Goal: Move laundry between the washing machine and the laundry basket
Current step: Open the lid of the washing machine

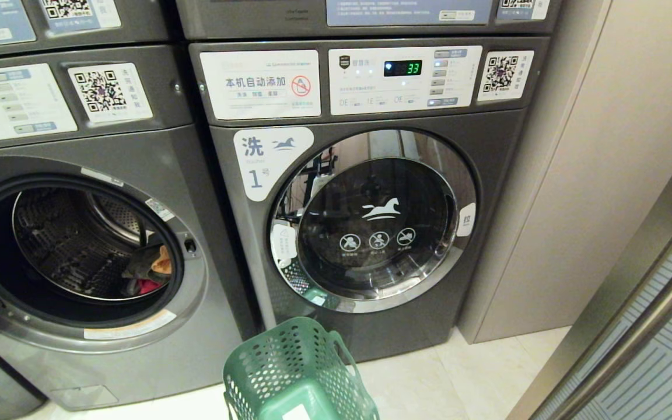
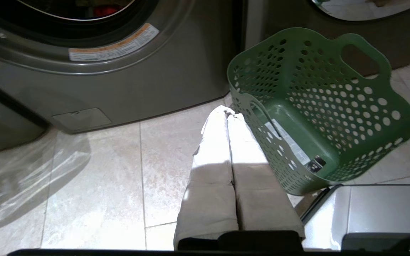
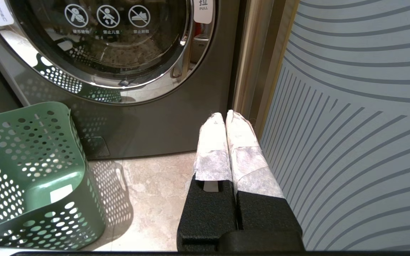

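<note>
An open washing machine point(image 1: 79, 256) stands on the left, with laundry point(image 1: 149, 269) of dark, orange and red cloth lying at the drum's front lip. A green perforated laundry basket point(image 1: 298, 373) sits empty on the floor between the two machines. In the left wrist view the same laundry basket point(image 2: 319, 106) lies just beside my left gripper point(image 2: 228, 111), which is shut and holds nothing, low over the tiles. My right gripper point(image 3: 225, 114) is also shut and empty, near the closed machine's lower corner. Neither arm shows in the head view.
The right washing machine point(image 1: 371, 221) has its round glass door closed and a lit display. A beige cabinet wall point(image 1: 604, 175) and a striped glass panel point(image 3: 351, 124) close off the right side. Pale floor tiles point(image 2: 94, 185) lie in front of the machines.
</note>
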{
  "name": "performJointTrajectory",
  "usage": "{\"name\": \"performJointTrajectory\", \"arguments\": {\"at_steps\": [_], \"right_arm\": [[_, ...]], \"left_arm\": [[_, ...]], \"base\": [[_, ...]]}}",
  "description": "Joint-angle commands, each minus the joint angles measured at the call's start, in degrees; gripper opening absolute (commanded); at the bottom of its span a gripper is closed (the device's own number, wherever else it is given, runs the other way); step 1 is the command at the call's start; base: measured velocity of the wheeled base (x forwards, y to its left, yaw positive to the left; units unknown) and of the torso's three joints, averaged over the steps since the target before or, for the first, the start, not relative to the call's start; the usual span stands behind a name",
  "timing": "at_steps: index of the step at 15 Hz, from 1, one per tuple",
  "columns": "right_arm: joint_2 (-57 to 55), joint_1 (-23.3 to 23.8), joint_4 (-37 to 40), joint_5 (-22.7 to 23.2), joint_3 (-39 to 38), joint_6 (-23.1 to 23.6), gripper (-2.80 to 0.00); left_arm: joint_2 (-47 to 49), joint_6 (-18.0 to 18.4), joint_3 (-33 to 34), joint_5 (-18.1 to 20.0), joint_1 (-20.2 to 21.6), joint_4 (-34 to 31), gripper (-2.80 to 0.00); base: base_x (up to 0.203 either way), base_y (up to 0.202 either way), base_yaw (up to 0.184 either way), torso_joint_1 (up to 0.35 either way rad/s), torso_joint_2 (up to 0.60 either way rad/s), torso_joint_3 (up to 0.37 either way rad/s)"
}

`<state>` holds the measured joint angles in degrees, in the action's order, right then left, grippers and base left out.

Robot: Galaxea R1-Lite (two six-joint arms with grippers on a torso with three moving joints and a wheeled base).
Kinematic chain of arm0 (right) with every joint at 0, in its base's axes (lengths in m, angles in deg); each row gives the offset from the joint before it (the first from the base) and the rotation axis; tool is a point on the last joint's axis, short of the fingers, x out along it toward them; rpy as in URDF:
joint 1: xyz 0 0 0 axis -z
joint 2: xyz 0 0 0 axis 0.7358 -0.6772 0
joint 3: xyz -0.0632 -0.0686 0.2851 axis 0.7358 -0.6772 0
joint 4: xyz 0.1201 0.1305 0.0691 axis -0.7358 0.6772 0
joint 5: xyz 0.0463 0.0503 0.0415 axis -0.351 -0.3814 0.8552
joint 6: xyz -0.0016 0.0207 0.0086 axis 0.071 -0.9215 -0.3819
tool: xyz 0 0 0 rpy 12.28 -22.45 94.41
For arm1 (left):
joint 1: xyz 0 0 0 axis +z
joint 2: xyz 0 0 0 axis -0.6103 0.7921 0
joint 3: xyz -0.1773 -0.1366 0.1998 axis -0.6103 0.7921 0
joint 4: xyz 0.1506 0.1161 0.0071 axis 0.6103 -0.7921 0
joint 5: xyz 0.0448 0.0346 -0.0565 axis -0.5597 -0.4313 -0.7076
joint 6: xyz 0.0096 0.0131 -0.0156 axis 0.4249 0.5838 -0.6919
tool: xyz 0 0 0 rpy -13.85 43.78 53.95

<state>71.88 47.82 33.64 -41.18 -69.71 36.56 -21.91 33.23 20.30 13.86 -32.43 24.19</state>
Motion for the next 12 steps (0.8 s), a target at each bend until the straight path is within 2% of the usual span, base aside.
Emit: {"name": "performJointTrajectory", "arguments": {"at_steps": [1,5,7,12], "right_arm": [[-0.1,0.0,0.0,0.0,0.0,-0.1,-2.80],[-0.1,0.0,0.0,0.0,0.0,-0.1,-2.80],[-0.1,0.0,0.0,0.0,0.0,-0.2,-2.80],[-0.1,0.0,0.0,0.0,0.0,-0.2,-2.80]], "left_arm": [[-2.5,-0.6,0.1,0.1,-2.6,-0.2,-2.80],[-19.5,-3.0,-0.1,-0.4,-4.8,-1.3,-2.80],[-19.8,-6.5,-0.1,-2.3,-5.2,-1.2,-2.80],[-19.8,-6.8,-0.1,-2.4,-5.2,-1.2,-2.80]], "base": [[0.000,0.000,0.000,0.000,0.00,0.000],[0.000,0.000,0.000,0.000,0.00,0.000],[0.000,0.000,0.000,0.000,0.00,0.000],[0.000,0.000,0.000,0.000,0.00,0.000]]}}
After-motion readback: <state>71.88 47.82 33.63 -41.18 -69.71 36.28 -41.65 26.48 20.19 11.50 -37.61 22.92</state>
